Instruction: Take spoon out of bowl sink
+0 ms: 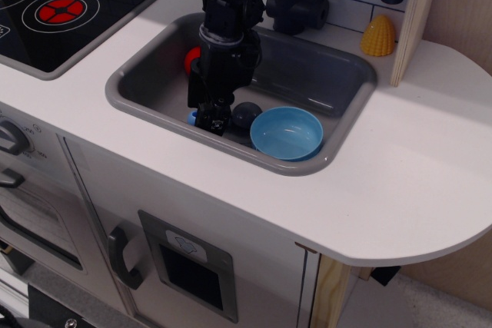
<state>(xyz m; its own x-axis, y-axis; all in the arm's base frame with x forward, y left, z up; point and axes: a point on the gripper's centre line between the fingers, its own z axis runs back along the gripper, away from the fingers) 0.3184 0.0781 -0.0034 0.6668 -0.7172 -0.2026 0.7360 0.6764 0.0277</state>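
Note:
The spoon lies low in the grey sink (pixel 146 67), just left of the light-blue bowl (pixel 286 133) and outside it. Its dark-grey ball head (pixel 245 115) shows to the right of my gripper (pixel 211 122), and a bit of its light-blue handle (pixel 192 118) shows to the left. My black gripper reaches straight down into the sink and is shut on the spoon's handle, near the sink's front wall. The bowl stands upright and empty in the sink's front right corner.
A red apple (pixel 192 59) lies in the sink behind my arm. A black faucet (pixel 296 1) stands behind the sink, a yellow toy (pixel 378 36) at the back right, and the black stovetop (pixel 61 5) to the left. A wooden post (pixel 415 21) stands at the right.

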